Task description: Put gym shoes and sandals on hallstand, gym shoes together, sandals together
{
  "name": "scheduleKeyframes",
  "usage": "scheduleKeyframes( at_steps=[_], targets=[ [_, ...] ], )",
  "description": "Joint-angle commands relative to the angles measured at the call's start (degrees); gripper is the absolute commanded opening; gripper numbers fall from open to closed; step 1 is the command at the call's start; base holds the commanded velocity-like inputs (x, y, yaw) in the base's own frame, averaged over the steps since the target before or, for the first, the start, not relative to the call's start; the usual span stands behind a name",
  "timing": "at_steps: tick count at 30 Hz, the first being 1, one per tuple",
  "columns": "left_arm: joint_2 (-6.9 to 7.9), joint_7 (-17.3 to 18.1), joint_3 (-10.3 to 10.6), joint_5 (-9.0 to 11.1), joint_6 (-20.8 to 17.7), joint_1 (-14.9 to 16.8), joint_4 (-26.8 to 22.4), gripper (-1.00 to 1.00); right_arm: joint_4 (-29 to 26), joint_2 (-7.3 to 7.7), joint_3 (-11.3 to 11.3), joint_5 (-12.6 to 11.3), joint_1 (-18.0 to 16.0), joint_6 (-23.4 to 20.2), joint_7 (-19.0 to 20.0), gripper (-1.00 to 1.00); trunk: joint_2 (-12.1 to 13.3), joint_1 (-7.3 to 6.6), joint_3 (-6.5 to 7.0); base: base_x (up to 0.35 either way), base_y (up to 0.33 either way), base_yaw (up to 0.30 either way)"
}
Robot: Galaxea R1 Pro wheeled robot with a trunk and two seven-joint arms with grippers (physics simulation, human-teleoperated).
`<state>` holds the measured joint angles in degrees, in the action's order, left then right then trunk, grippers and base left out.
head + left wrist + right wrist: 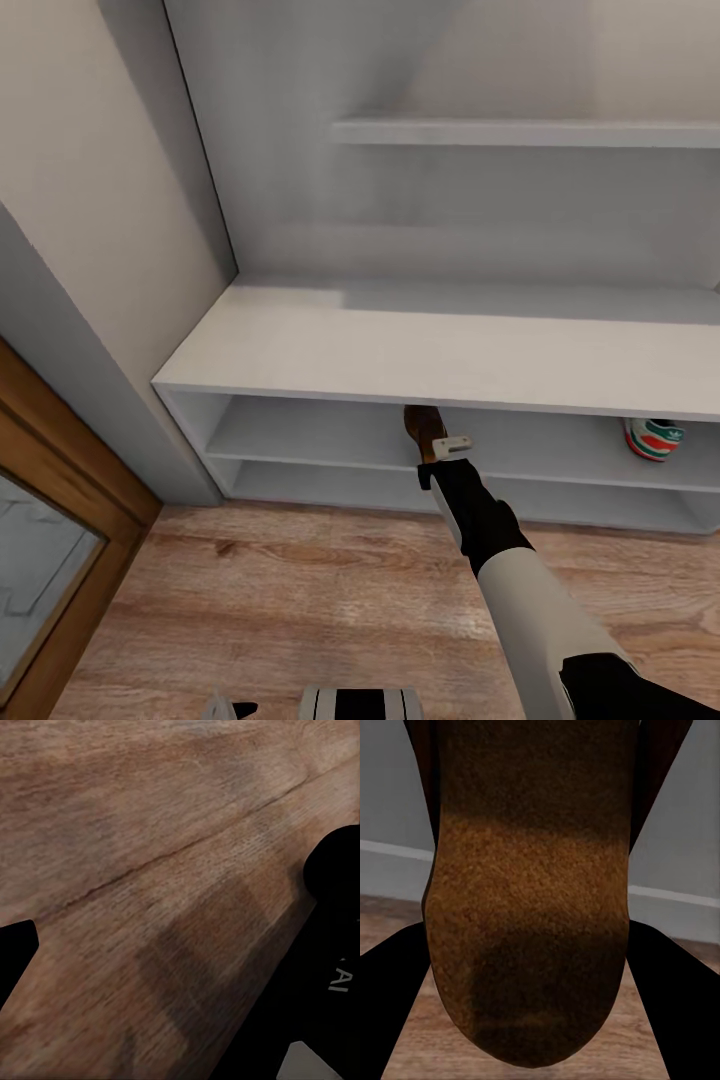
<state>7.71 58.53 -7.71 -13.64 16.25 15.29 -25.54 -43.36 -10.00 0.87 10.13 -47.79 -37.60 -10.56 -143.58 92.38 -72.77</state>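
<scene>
At the front edge of the hallstand's upper shelf slot, the right gripper holds a brown sandal between its fingers, the toe end under the broad top. A gym shoe sits farther right in that slot. The left gripper's finger spread cannot be told above the corridor floor.

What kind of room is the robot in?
Probably a home hallway: a pale grey shoe rack against the wall, a white sneaker with green stripes on its shelf, light wood plank floor, and a wooden door frame.
</scene>
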Motion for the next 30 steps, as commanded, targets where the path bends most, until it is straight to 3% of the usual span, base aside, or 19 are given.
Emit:
scheduleKeyframes(
  at_steps=[1,30],
  targets=[
    [-0.08,0.25,-0.45,-0.60,0.28,0.02,-0.04,1.00,-0.05,0.00,0.10,0.33,-0.02,-0.36,-0.07,-1.00,-0.02,-0.01,-0.05,0.000,0.000,0.000],
    [-0.06,0.44,-0.55,-0.43,0.31,0.02,-0.04,1.00,-0.14,0.00,0.05,0.42,-0.02,-0.02,-0.07,-1.00,-0.02,-0.01,-0.05,0.085,0.000,0.000]
  ],
)
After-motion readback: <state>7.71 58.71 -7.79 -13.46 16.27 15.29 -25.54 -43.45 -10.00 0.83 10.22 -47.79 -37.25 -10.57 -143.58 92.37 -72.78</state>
